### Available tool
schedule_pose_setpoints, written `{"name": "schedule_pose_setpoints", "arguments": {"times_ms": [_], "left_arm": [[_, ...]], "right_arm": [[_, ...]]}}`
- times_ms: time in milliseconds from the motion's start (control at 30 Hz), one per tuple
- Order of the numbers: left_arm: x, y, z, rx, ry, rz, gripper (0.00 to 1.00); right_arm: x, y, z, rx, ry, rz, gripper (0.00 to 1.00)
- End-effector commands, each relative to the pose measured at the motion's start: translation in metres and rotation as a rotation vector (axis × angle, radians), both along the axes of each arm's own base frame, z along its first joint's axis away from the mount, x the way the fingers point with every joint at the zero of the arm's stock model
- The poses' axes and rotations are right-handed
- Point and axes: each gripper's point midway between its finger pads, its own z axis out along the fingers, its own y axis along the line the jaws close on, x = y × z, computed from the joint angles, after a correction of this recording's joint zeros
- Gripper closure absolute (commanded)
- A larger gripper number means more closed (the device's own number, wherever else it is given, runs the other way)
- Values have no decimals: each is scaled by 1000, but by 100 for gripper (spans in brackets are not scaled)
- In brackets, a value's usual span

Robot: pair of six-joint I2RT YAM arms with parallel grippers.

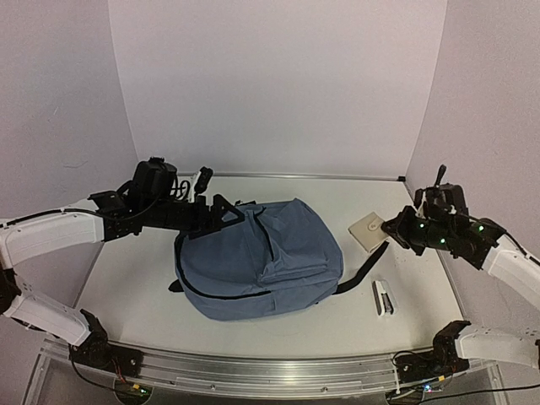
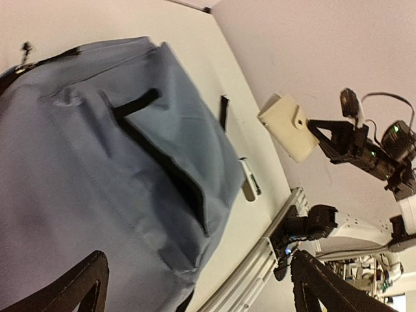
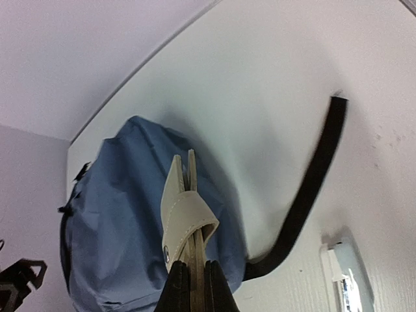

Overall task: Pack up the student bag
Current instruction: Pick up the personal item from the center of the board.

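The slate-blue student bag lies flat mid-table, zipper lines dark; it fills the left wrist view and shows in the right wrist view. Its long black strap trails right on the table. My left gripper hovers over the bag's far left corner, open and empty, fingers wide apart. My right gripper is shut on a beige snap-strap wallet, holding it edge-up in the air right of the bag; the wallet also shows in the left wrist view.
A small white stapler-like item lies on the table at the front right, near the strap's end. A metal rail runs along the near edge. Walls enclose the table on three sides.
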Motion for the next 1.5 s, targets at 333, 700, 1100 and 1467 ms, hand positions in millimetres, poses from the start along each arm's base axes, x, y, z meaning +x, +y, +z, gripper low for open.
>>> {"name": "schedule_pose_setpoints", "arguments": {"times_ms": [333, 700, 1100, 1467], "left_arm": [[-42, -87, 65, -198, -161, -379, 0], [-49, -96, 66, -266, -116, -411, 1], [-58, -99, 76, -386, -90, -452, 56], [-9, -38, 42, -242, -15, -60, 100]], "right_arm": [[-26, 137, 116, 276, -238, 652, 100], [-45, 189, 145, 305, -333, 831, 100], [-57, 206, 130, 311, -291, 921, 100], [-20, 191, 99, 44, -280, 674, 31]]}}
